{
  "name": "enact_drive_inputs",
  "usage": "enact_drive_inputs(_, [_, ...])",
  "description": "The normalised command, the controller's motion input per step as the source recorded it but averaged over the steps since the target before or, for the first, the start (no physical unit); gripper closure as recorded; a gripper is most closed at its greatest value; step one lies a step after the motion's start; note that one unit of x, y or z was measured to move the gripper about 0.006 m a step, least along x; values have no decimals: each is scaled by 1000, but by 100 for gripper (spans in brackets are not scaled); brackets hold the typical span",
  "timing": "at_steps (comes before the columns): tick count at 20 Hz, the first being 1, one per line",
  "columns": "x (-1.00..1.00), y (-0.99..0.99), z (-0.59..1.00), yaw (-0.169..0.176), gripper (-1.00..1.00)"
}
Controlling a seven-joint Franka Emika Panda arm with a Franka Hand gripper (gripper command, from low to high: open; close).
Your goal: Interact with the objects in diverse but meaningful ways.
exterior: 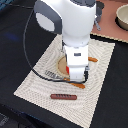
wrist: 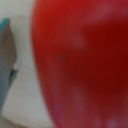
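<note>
Right, the gripper point(exterior: 73, 76) is down low over the round tan plate point(exterior: 62, 66), jaws hidden, so clamped or apart I cannot tell. The tomato point(wrist: 82, 62) fills the wrist view, right up close. Looks like the grasp step; next comes a clean lift. The sausage point(exterior: 63, 96) lies apart on the mat point(exterior: 35, 82).

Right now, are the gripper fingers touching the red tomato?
Cannot tell. The wrist view shows the tomato very close, filling the picture, with one finger beside it, but the contact is blurred. In the exterior view the arm hides both.

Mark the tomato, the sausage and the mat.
tomato point(wrist: 82, 60), wrist view, middle of its red skin
sausage point(exterior: 63, 96), exterior view, middle of its length
mat point(exterior: 37, 85), exterior view, bare striped cloth
</note>
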Motion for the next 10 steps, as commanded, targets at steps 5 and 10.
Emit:
enact_drive_inputs(5, [421,-46,18,23,100])
enact_drive_inputs(10, [147,91,673,24,100])
